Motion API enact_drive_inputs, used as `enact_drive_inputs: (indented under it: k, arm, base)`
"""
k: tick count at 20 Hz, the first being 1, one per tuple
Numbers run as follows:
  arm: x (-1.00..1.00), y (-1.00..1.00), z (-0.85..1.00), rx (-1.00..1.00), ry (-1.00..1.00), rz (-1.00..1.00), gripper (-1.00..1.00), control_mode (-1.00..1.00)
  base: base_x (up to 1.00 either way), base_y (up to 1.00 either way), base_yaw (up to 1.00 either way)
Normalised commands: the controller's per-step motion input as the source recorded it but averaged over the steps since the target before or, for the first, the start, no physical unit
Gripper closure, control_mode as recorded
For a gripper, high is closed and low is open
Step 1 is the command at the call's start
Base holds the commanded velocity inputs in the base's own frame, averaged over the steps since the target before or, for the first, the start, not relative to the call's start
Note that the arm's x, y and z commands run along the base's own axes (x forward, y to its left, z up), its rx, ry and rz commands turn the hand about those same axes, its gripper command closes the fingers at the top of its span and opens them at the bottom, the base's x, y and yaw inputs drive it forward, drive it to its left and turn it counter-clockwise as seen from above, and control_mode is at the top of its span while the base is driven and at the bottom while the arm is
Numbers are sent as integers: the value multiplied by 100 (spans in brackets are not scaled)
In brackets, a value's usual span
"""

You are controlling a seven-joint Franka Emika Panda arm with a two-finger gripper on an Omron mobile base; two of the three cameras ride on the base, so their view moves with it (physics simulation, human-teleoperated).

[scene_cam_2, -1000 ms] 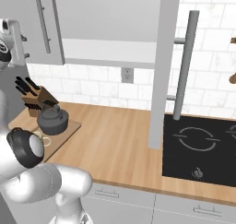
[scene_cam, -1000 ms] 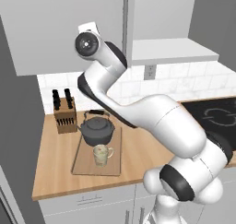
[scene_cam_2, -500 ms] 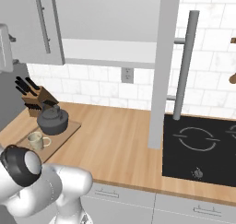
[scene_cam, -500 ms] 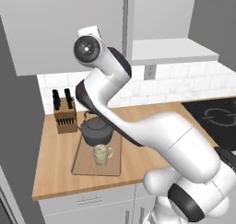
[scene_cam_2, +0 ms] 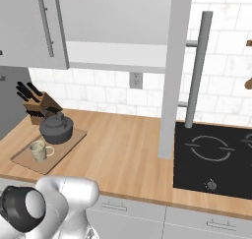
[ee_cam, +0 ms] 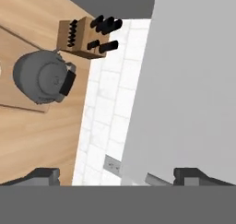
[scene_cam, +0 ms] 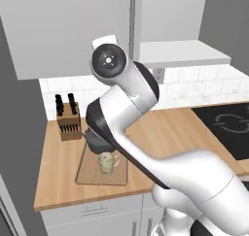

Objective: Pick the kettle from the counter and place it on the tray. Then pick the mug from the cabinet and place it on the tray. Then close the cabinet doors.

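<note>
The dark grey kettle point(scene_cam_2: 56, 127) and the beige mug point(scene_cam_2: 40, 150) both stand on the wooden tray point(scene_cam_2: 27, 163) at the counter's point(scene_cam_2: 123, 149) left end. In the left base view the arm covers part of the kettle point(scene_cam: 93, 142); the mug point(scene_cam: 108, 163) sits in front of it on the tray point(scene_cam: 92, 174). The left cabinet door point(scene_cam_2: 27, 26) is shut, while the right one point(scene_cam_2: 172, 71) stands open, edge-on. My gripper point(ee_cam: 119, 174) is open and empty, up by the flat grey door point(ee_cam: 193, 80), looking down on the kettle point(ee_cam: 41, 78).
A wooden knife block point(scene_cam_2: 39, 105) stands against the tiles behind the tray. A black hob point(scene_cam_2: 216, 154) fills the counter's right end. A wall outlet point(scene_cam_2: 136, 79) sits under the cabinet's white shelf point(scene_cam: 185, 53). My wrist point(scene_cam: 109, 62) is close to the left door's lower corner.
The jaws have spread wider. My hand has shifted a little right and down in the left base view. Kettle, mug and doors have not moved.
</note>
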Motion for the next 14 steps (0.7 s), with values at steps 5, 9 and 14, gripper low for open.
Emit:
enact_drive_inputs:
  k: [5,9,14]
  arm:
    - [-73,-16,0,0,15,0,-100,-100]
    - [-61,-34,0,0,13,1,-100,-100]
    - [-58,-43,0,0,0,-2,-100,-100]
  base:
    - [0,0,0]
    - [0,0,0]
    - [0,0,0]
